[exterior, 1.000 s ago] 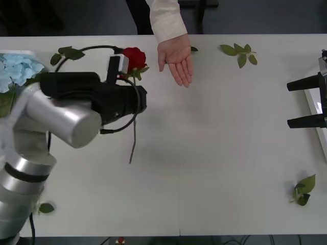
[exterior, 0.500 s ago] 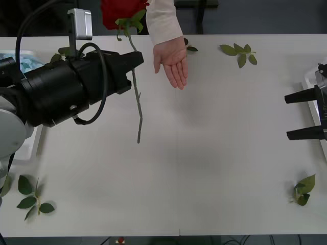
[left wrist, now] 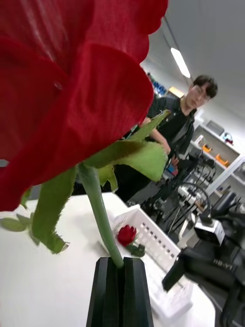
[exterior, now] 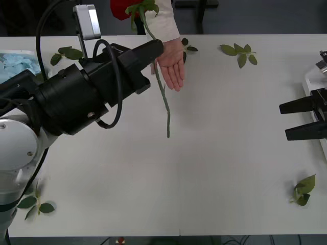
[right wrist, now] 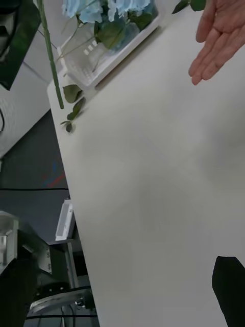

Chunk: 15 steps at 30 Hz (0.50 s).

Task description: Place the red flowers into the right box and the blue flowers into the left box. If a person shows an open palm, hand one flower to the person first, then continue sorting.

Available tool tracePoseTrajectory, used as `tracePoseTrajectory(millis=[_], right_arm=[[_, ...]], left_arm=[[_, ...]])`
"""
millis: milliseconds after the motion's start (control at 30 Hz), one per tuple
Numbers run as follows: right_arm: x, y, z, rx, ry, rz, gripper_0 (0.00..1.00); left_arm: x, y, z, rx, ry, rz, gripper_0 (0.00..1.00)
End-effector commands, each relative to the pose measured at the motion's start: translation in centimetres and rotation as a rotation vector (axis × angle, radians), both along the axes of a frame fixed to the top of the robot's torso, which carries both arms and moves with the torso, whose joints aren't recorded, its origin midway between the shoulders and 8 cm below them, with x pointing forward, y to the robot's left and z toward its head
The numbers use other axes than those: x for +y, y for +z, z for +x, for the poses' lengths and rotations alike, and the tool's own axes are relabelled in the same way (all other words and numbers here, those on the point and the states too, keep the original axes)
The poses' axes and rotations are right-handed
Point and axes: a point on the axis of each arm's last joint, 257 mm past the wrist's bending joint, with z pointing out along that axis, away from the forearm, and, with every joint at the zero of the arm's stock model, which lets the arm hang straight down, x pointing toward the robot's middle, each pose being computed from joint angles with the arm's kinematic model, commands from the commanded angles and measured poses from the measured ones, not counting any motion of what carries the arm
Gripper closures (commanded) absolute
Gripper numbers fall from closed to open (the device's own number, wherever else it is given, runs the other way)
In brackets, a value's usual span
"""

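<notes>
My left gripper (exterior: 156,48) is shut on the stem of a red flower (exterior: 125,7), held up above the table's far edge. The stem (exterior: 164,104) hangs down just beside the person's open palm (exterior: 173,65). In the left wrist view the rose head (left wrist: 76,76) looms close, with the black fingers (left wrist: 121,291) pinching its stem. Another red flower (left wrist: 126,235) lies in the right box (left wrist: 158,253). Blue flowers (right wrist: 109,15) fill the left box (right wrist: 97,64), which sits at the far left (exterior: 15,64). My right gripper (exterior: 302,118) hovers open by the right box (exterior: 309,86).
Loose green leaf sprigs lie at the far edge (exterior: 239,52), near the front right corner (exterior: 303,190) and at the front left (exterior: 31,201). The wide white table (exterior: 225,168) stretches between the two arms.
My left arm has carried the red flower rightward, up to the person's open palm. The right gripper has shifted only slightly.
</notes>
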Motion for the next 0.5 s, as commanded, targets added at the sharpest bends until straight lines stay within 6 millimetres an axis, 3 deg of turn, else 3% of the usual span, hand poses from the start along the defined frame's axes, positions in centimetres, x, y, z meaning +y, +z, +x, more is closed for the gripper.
tracePoseTrajectory(millis=[33,200,500], right_arm=[[2.2,1.3,-0.9,0.103,-0.006,0.078,0.00],[5.2,2.3,-1.4,0.188,0.012,0.204,0.00],[8.8,2.9,-0.5,0.153,0.046,0.286,0.00]], left_arm=[[-0.7,0.7,0.3,-0.040,0.035,-0.023,1.00],[-2.7,0.7,1.3,-0.029,0.039,-0.080,1.00],[-5.0,0.5,2.3,0.035,0.005,-0.162,1.00]])
